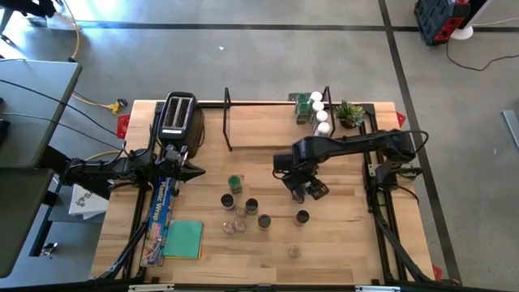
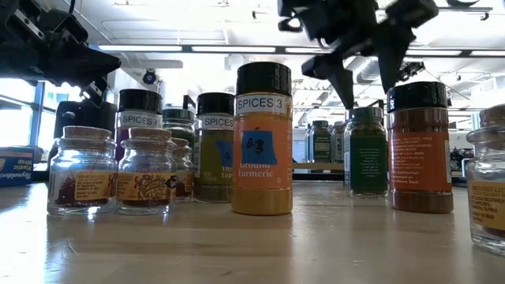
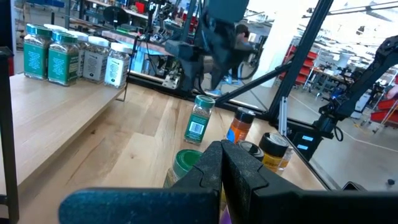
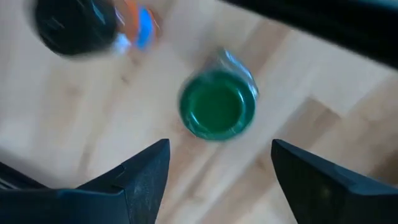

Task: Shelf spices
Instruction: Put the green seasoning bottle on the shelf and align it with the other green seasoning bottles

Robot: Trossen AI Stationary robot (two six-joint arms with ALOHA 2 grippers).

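Item — right hand (image 1: 309, 191), dark, two-fingered, poised over the light wooden surface (image 1: 340, 235) in front of the shelf. Fingers spread wide, nothing between them. In its wrist view a green-lidded clear jar (image 4: 217, 104) stands upright directly beyond the gap between the fingers, with a dark-lidded jar with an orange label (image 4: 78, 25) beside it, blurred.

Item — left hand (image 3: 222, 168), fingers pressed together and empty, parked near the black-and-silver toaster (image 1: 177, 116) at the left of the surface.

Item — the shelf (image 1: 268, 122), a light wooden board with thin black wire uprights, at the back of the surface. A group of green- and white-lidded jars (image 1: 315, 109) already stands at its right end, next to a small green potted plant (image 1: 350, 113).

Item — loose jars (image 1: 243, 207), a scatter near the middle of the surface — several dark-lidded, two green-lidded, a few clear glass — none yet shelved.

Step in hand, as judged: approach to pick up the green-lidded jar. Next move calls for lowering the spread fingers to either side of the lid, closing without knocking the neighbouring jar, then carrying it to a free stretch of the board.

Hard to make out: in the high view the right hand covers its target jar; the exact count of jars on the shelf; most labels, except a yellow turmeric jar (image 2: 262, 142) in the low view.
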